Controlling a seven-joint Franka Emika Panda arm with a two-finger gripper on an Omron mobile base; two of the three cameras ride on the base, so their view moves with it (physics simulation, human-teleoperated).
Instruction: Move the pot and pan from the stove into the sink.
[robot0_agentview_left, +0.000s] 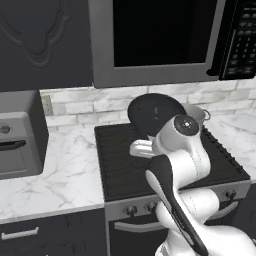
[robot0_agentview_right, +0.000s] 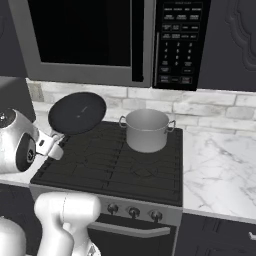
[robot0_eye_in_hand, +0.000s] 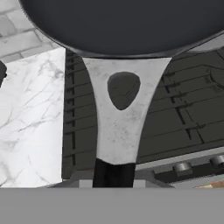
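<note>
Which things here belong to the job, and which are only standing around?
For the job:
- pan, held up tilted by its handle
- pot, on the stove
- gripper

Just there:
- microwave
- toaster oven
- counter

Pan (robot0_agentview_right: 77, 113) is black with a speckled silvery handle. Pot (robot0_agentview_right: 146, 130) is shiny steel, stove (robot0_agentview_right: 115, 165) is black. Counter (robot0_agentview_right: 220, 170) is white veined marble.

two flanking views, shared stove (robot0_agentview_left: 170, 165)
</note>
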